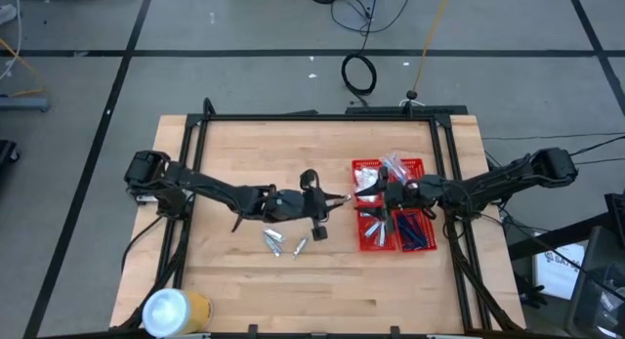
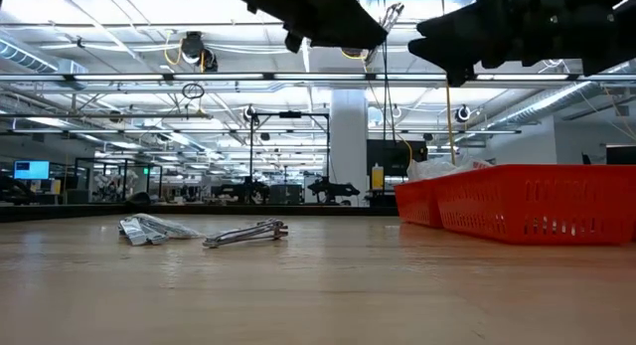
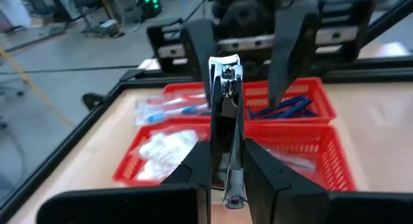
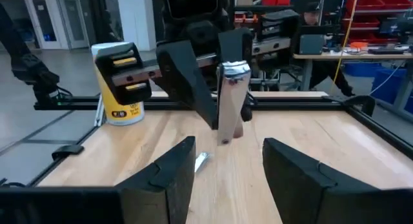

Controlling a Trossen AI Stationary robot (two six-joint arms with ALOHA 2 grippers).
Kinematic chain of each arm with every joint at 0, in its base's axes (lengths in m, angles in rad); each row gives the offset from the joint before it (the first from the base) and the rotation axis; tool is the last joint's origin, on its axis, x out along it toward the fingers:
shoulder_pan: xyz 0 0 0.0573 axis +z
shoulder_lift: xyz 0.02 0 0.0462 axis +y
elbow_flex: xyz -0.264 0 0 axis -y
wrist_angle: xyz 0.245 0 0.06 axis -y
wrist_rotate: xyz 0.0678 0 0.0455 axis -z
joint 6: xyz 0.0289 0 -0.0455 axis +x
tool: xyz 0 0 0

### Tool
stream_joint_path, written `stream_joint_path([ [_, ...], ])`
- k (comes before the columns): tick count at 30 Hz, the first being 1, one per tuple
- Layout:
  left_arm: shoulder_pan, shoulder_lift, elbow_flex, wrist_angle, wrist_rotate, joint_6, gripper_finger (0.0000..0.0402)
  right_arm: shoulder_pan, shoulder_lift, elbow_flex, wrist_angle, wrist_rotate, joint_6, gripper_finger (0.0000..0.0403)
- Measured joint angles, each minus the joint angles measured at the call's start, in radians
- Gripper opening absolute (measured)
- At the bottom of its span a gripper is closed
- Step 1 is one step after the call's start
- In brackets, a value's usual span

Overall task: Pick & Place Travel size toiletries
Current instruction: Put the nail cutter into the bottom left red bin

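Two arms, two red baskets (image 1: 363,245) with two compartments each, one white-and-yellow roll (image 1: 174,310) at the near-left corner. Three loose silver-grey pieces (image 1: 277,247) on the bare wood, near and a little left of the left gripper (image 3: 226,152). Inside the baskets, blue razors (image 1: 412,232) and white packets (image 1: 369,173), too crowded to count. Left gripper clamped narrow on one silver clipper (image 3: 227,114), raised off the table just left of the baskets. Right gripper (image 4: 227,156) over the baskets' left side, jaws part open and empty, facing the clipper, apart from it.
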Motion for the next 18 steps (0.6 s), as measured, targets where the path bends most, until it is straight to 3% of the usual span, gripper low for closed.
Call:
stream_joint_path([
  [4, 0.011, 0.014, 0.0, 0.049, 0.068, 0.0, 0.0043, 0.0, 0.038, 0.0, 0.089, -0.042, 0.0, 0.019],
  [12, 0.013, 0.053, 0.0, 0.081, 0.096, 0.006, 0.0043, 0.0, 0.103, 0.007, 0.206, -0.049, 0.004, 0.0269],
  [18, 0.014, 0.06, 0.0, 0.093, 0.101, 0.005, 0.0043, 0.0, 0.151, 0.012, 0.254, -0.048, 0.006, 0.0264],
])
